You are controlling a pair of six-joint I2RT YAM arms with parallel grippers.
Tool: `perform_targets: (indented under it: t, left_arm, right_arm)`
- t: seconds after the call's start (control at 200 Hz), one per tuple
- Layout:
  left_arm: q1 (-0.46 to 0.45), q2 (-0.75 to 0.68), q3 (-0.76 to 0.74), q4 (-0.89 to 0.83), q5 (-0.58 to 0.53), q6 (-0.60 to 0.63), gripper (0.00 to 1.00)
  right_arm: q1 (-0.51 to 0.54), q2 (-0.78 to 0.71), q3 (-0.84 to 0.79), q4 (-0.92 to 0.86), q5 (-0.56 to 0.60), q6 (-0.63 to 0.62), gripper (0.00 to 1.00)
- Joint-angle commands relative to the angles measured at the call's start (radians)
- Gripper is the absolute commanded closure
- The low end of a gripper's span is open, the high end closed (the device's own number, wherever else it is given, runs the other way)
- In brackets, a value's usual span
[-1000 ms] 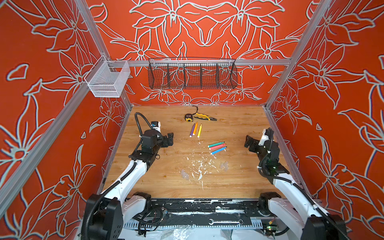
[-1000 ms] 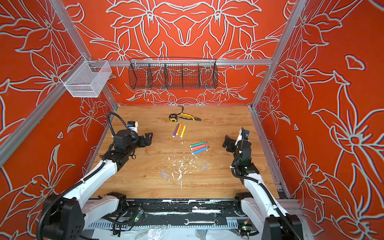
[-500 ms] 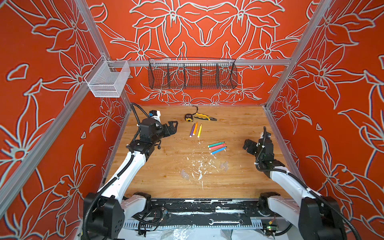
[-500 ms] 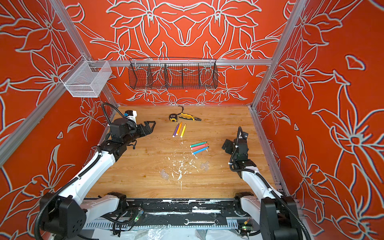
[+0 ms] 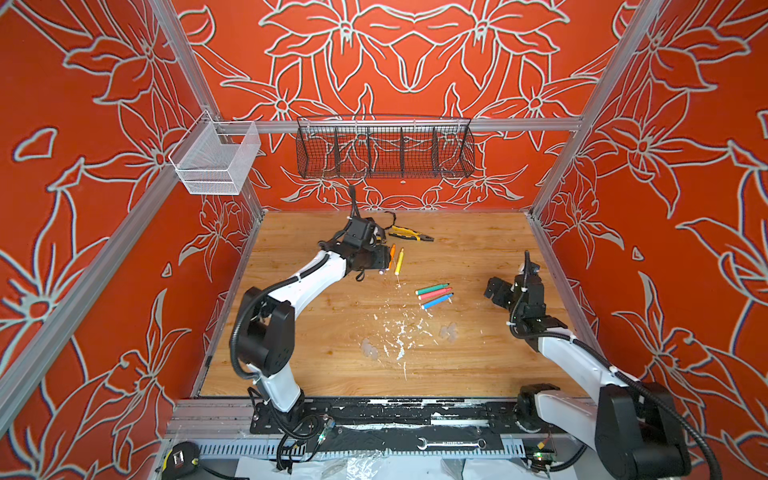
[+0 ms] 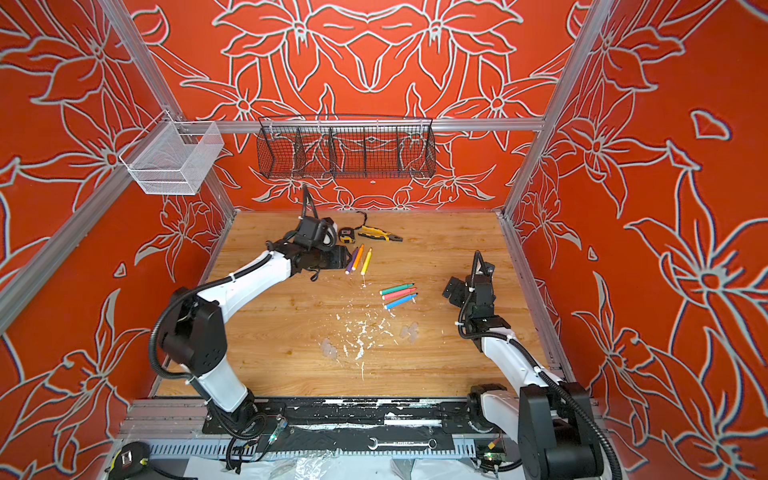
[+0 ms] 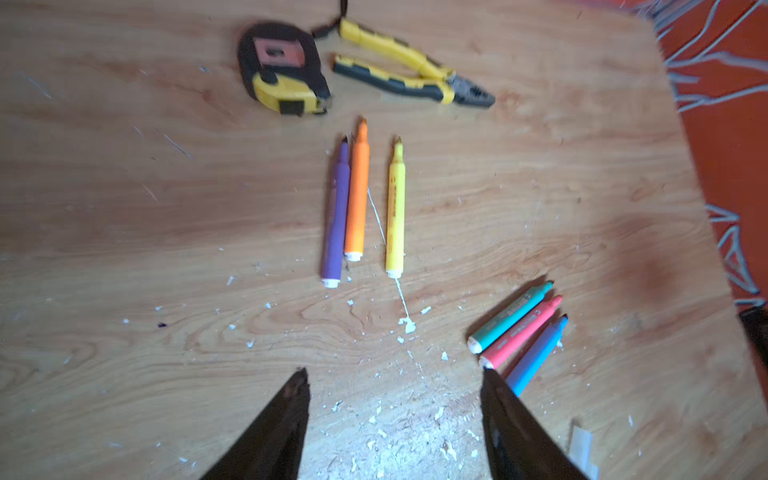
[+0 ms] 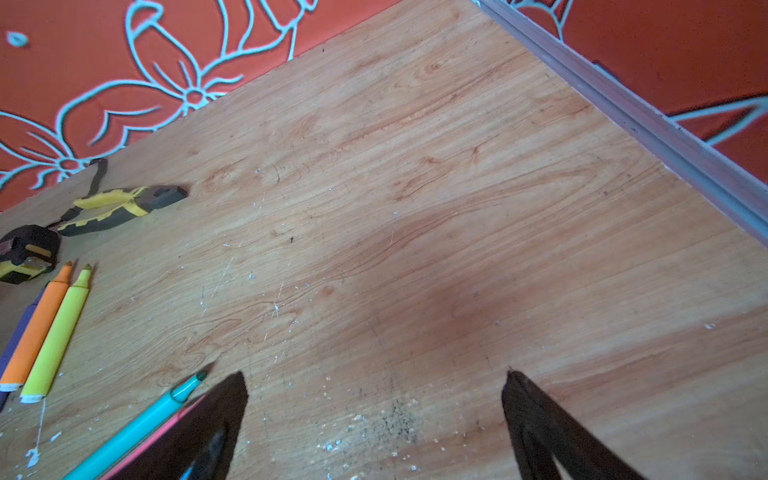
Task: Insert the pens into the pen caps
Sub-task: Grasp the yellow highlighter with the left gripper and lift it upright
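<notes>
Purple [image 6: 352, 261], orange [image 6: 358, 257] and yellow [image 6: 366, 262] pens lie side by side at the back middle of the wooden table. My left gripper [image 6: 343, 259] hovers just left of them, open and empty; in the left wrist view its fingertips [image 7: 297, 399] frame flecked wood, the gripper [image 7: 395, 376] short of the pens. Green [image 5: 432, 288], pink-red [image 5: 434, 295] and blue [image 5: 436, 301] pens lie further right. Clear pen caps [image 5: 369, 349] [image 5: 448, 331] sit nearer the front. My right gripper [image 5: 494, 291] [image 8: 376, 382] stands open and empty, right of the green pen [image 8: 137, 428].
A yellow-and-black tape measure [image 6: 345, 235] and pliers [image 6: 380, 235] lie behind the pens. White flecks [image 5: 399, 332] litter the table's middle. A black wire basket [image 5: 384, 147] hangs on the back wall, a white mesh basket [image 5: 216, 160] on the left. A wrench [image 5: 451, 444] lies on the front rail.
My left arm has reached forward and right, from the left side to the purple pen, and its jaws have narrowed. The right gripper has shifted slightly left.
</notes>
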Motion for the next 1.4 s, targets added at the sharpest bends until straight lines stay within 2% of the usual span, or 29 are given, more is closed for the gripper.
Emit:
perform_targets:
  t: [0.0, 0.23, 0.751, 1.026, 1.286, 1.396]
  left_arm:
    - [-0.055, 0.105, 0.105, -0.156, -0.105, 0.057, 0.40]
    - [-0.077, 0.283, 0.245, -0.202, -0.146, 0.077, 0.44]
    - [-0.083, 0.529, 0.481, -0.307, -0.192, 0.108, 0.48]
    - [-0.083, 0.699, 0.728, -0.458, -0.218, 0.103, 0.52]
    - [-0.083, 0.743, 0.767, -0.459, -0.193, 0.106, 0.54]
    - [-0.083, 0.755, 0.780, -0.465, -0.188, 0.109, 0.58]
  right_arm:
    - [-0.004, -0.015, 0.007, 0.012, -0.011, 0.011, 0.03]
    - [-0.003, -0.013, 0.007, 0.013, -0.014, 0.012, 0.03]
    - [-0.003, 0.026, 0.032, 0.005, -0.034, 0.007, 0.04]
    - [-0.003, 0.029, 0.033, 0.006, -0.039, 0.005, 0.04]
    - [-0.002, 0.035, 0.036, 0.005, -0.042, 0.005, 0.04]
    - [-0.001, 0.036, 0.038, 0.005, -0.044, 0.004, 0.04]
